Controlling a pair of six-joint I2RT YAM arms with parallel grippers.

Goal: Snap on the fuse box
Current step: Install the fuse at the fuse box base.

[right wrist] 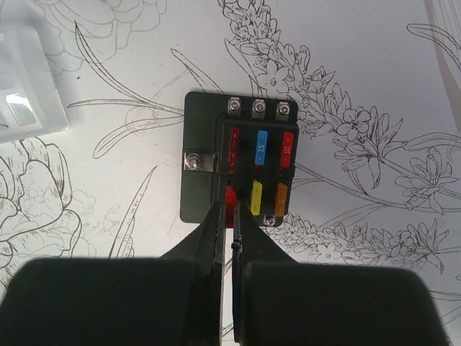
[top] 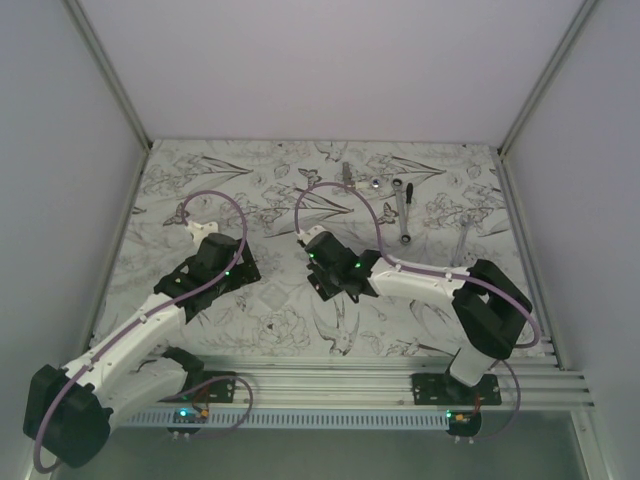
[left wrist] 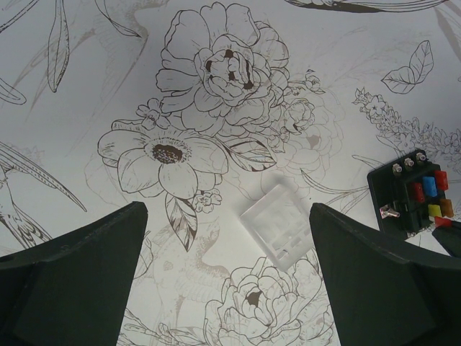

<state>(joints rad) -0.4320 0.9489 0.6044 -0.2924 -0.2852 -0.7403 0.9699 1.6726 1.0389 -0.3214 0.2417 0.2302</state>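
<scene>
The right gripper (right wrist: 230, 216) was closed to a thin slit, its tips pinching a red fuse (right wrist: 230, 196) at the near-left slot of the fuse box (right wrist: 198, 130). The lower part of that fuse was hidden between the fingers, so whether it was fully seated could not be told. The black box lay flat on the flower-printed table (left wrist: 86, 86), just ahead of the fingertips. Its far row held a red, a blue and a red fuse. Its near row held the gripped red one, then a yellow and an orange. Three screws ran along its far edge, and one more sat on a metal tab at its left side. Left of the box and apart from it lay a clear cover (left wrist: 277, 223), cut off at the corner of the right wrist view. The left gripper (left wrist: 227, 207) hung above this cover with its fingers spread wide, holding nothing, and the cover showed between them, nearer the right finger. From overhead the box could not be made out beneath the right arm's wrist. Wrenches (top: 402, 212) lay near the table's far edge, well apart from both arms.
</scene>
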